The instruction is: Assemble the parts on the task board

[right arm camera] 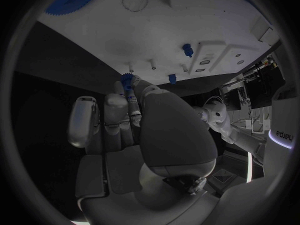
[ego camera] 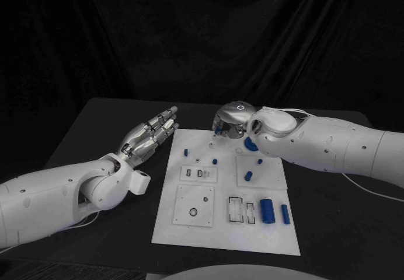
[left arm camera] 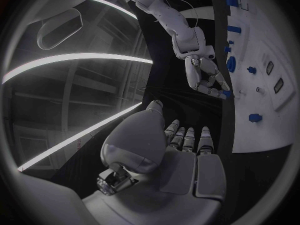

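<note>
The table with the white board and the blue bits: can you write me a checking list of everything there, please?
Surface: black table, bare around the board.
Job's things: white task board in the middle; small blue parts lie on it, and a blue gear sits partly hidden by the right hand.
Clutter: nothing seen.
Hands: left hand beside the board's left edge, fingers stretched out, holding nothing; right hand over the board's far edge, pinching a small blue part.
Cables: a thin white cable on the table by the right arm.
Surroundings: black curtain behind the table.
</note>
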You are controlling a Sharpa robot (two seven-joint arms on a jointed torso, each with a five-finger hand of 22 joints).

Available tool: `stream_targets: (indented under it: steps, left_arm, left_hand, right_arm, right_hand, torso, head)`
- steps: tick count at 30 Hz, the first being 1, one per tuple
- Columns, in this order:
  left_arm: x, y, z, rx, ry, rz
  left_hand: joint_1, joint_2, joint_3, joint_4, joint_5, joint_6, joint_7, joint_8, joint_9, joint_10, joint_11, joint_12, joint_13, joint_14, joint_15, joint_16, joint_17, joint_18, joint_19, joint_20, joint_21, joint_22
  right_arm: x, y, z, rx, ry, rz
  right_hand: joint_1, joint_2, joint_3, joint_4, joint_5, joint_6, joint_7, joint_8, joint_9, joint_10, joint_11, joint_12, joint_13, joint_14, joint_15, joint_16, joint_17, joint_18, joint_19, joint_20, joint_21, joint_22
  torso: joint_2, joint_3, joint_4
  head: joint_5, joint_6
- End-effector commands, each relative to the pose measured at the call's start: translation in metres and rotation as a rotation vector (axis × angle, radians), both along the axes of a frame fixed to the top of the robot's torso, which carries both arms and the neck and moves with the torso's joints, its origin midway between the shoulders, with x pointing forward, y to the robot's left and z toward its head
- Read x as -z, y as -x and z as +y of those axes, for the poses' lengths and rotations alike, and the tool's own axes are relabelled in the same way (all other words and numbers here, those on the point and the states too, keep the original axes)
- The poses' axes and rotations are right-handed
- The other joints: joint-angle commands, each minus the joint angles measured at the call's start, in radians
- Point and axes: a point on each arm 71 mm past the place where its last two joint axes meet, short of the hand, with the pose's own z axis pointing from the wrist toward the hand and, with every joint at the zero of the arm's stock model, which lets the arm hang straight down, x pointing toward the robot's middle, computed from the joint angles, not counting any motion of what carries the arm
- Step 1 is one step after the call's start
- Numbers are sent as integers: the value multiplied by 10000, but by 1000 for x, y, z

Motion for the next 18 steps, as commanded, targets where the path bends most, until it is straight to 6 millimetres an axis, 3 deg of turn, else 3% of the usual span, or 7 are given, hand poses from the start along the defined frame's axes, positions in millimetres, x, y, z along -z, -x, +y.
stream_targets:
  steps: [1,18]
  left_arm:
    - [-5,1,-2,138,383,-440]
    - [-4,-1,-3,179,367,-411]
  left_hand:
    - [123,-8,27,33,59,54,15,45,9,22,-6,-66,-10,14,26,-36,-14,141,-25,71,-33,-17]
    - [134,-2,37,33,71,73,38,53,13,22,16,-66,-10,14,37,-36,-14,148,-25,86,-33,-17]
  right_arm:
    - [3,-2,-1,210,148,144]
    - [11,-4,6,229,315,332]
  right_hand:
    - [-72,-4,-10,86,-69,-78,-2,-50,-12,-92,-11,-41,-12,-59,-1,-38,-12,-155,-36,59,-43,-11]
    - [-101,-22,-22,123,-82,-140,-7,-65,-31,-161,-8,-43,-12,-86,-17,-54,-34,-151,-52,46,-61,-13]
  torso:
    - [-1,-6,25]
    - [-1,-11,3]
  head:
    - [-38,-1]
    - [-31,-48]
